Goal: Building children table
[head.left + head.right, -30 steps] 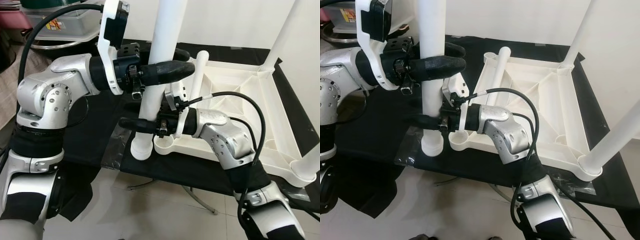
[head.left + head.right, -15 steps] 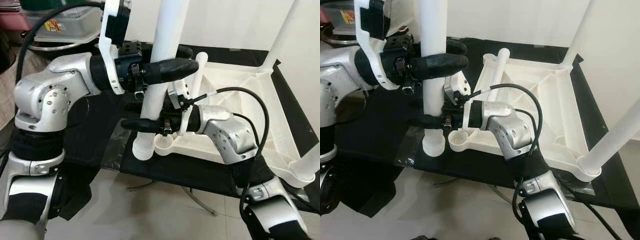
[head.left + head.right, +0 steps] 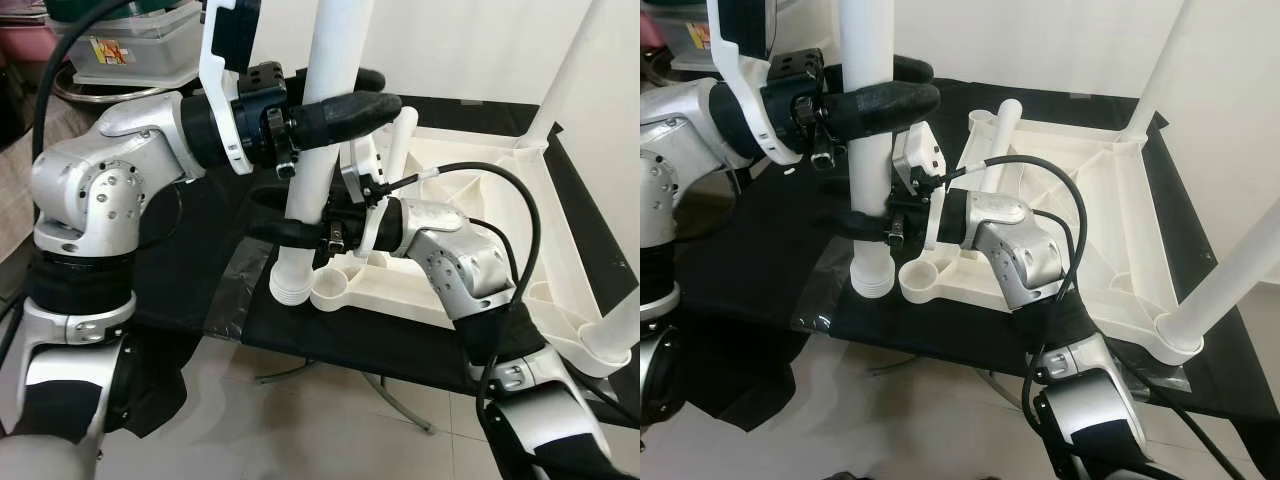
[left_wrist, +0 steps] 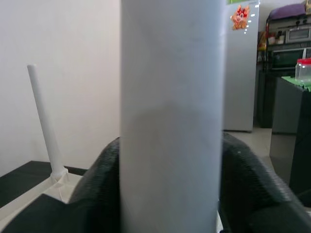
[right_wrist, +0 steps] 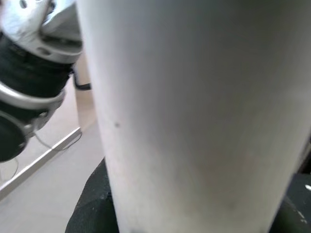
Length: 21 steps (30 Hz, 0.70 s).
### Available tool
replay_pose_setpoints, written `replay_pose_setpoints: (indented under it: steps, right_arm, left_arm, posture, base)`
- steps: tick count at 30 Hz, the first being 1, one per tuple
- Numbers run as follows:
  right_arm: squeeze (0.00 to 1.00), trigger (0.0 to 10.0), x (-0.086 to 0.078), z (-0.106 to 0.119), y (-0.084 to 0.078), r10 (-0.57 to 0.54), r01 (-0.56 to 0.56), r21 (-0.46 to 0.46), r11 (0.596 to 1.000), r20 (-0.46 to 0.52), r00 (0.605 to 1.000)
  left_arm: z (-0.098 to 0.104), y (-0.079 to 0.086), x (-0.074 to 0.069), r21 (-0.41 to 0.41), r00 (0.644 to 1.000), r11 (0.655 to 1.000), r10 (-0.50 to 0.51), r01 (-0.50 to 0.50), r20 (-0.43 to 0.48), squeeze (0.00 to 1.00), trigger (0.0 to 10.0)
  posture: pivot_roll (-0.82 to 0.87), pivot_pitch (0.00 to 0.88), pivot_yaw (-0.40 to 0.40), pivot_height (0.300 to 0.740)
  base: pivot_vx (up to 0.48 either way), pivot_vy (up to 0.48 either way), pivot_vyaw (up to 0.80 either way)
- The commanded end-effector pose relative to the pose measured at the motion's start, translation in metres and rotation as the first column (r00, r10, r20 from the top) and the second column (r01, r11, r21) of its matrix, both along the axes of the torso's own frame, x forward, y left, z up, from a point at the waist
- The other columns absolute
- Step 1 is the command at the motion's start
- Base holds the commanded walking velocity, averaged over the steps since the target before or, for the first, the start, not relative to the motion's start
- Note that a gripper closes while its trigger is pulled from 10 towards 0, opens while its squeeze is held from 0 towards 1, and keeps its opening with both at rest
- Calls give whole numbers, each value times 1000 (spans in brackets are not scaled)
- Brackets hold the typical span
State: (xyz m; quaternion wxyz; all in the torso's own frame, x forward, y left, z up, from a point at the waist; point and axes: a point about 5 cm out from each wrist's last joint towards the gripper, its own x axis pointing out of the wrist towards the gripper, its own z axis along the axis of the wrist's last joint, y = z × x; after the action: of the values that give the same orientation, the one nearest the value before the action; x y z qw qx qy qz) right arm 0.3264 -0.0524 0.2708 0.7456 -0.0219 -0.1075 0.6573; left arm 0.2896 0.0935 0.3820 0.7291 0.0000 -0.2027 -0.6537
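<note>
The white table leg (image 3: 318, 150) stands nearly upright, its ribbed lower end just beside the empty corner socket (image 3: 332, 292) of the upturned white tabletop (image 3: 1080, 200), not yet in it. It looks light, stiff and smooth, so likely slippery; two holds spaced along the shaft suit it. The left tool (image 3: 345, 110) pinches it higher up, the right tool (image 3: 290, 233) pinches it nearer the socket. The tabletop lies on a black-covered bench (image 3: 770, 270).

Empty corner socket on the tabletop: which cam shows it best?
Right eye view: the socket opens clear of the table leg that both grippers hold. Left eye view shows it tighter against the leg's threaded end. Both wrist views show the leg up close.
</note>
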Motion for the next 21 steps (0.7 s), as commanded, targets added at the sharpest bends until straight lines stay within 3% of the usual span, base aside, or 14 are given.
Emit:
replay_pose_setpoints:
  steps: [1,6,11,13,14,15,21]
  right_arm:
    - [0,0,-1,2,16,7,-6,-47,999,20,1000]
    - [0,0,4,4,13,-38,39,-41,998,30,999]
    - [0,0,14,9,4,-114,115,-32,993,36,993]
    - [0,0,26,17,-18,-209,210,-33,977,45,977]
    - [0,0,26,17,-18,-209,210,-33,977,45,977]
    - [0,0,32,23,-32,-253,255,-37,966,52,966]
    - [0,0,41,32,-52,-307,310,-49,949,61,950]
  left_arm:
    - [7,-12,-5,0,997,998,-57,57,47,1000,10000]
    - [12,-5,0,-29,998,999,-17,18,56,1000,10000]
    - [20,14,5,-82,997,996,51,-47,51,1000,10000]
    - [22,59,3,-142,985,975,174,-170,14,1000,10000]
    - [22,59,3,-142,985,975,174,-170,14,1000,10000]
    - [17,85,-2,-163,968,955,250,-249,-13,1000,10000]
    - [-5,118,-15,-169,932,917,350,-361,-94,1000,10000]
  posture:
    - [-26,63,-1,740]
    - [-26,65,-1,740]
    - [-24,76,-6,740]
    - [-14,114,-19,740]
    - [-14,114,-19,740]
    - [-10,129,-26,740]
    - [-4,161,-43,740]
  base:
    - [0,0,0]
    - [0,0,0]
    - [0,0,0]
    - [0,0,0]
    - [0,0,0]
    - [0,0,0]
    - [0,0,0]
